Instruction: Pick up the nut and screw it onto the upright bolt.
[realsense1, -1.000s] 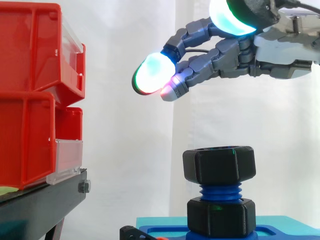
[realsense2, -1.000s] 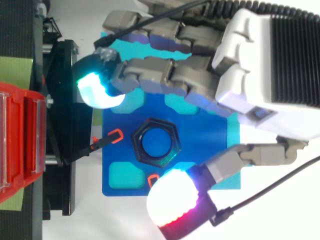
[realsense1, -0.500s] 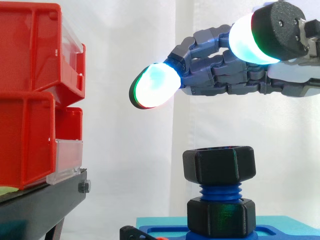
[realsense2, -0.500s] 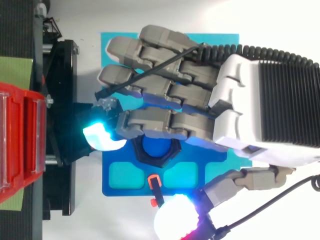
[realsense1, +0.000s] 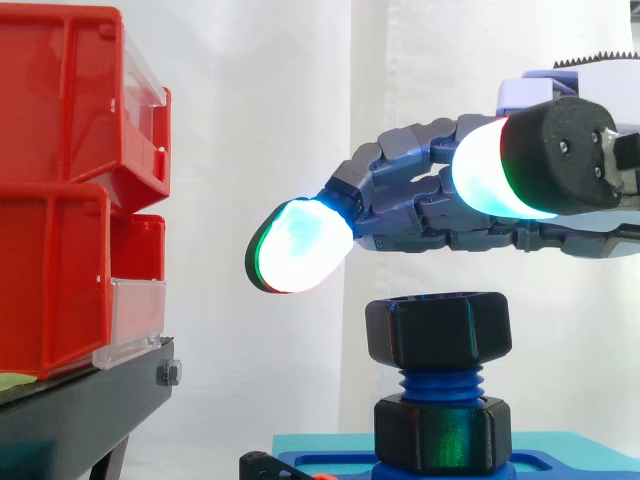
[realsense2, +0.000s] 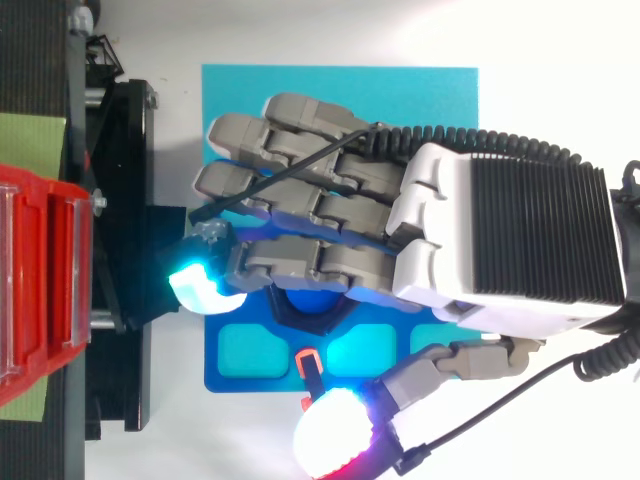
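1. The robot hand (realsense2: 500, 240) hovers just above the nut (realsense1: 438, 328) and does not touch it. Its fingers (realsense1: 400, 205) are stretched out and its thumb (realsense2: 335, 445) stands apart from them, so it holds nothing.
2. The nut sits on the top of the upright blue bolt (realsense1: 440, 382), level, with some thread bare below it. Lower on the bolt there is a second black hex piece (realsense1: 442, 432).
3. I judge that the step in hand is to come down and take the nut for turning.
4. To do it well, the robot hand should descend straight, with the nut centred between fingers and thumb.
5. The pads should close on opposite flats of the nut, not on its corners, otherwise they can slip.
6. The nut should stay level while it is turned, because a tilted nut can jam on the thread.
7. Now the surface and the room: at the left, red bins (realsense1: 60, 200) stand on a black stand (realsense1: 80, 410), well apart from the bolt.
8. The bolt rises from a blue plate (realsense2: 215, 350), which lies on a teal slab (realsense2: 240, 85).
9. Behind everything hangs a white curtain (realsense1: 250, 120).
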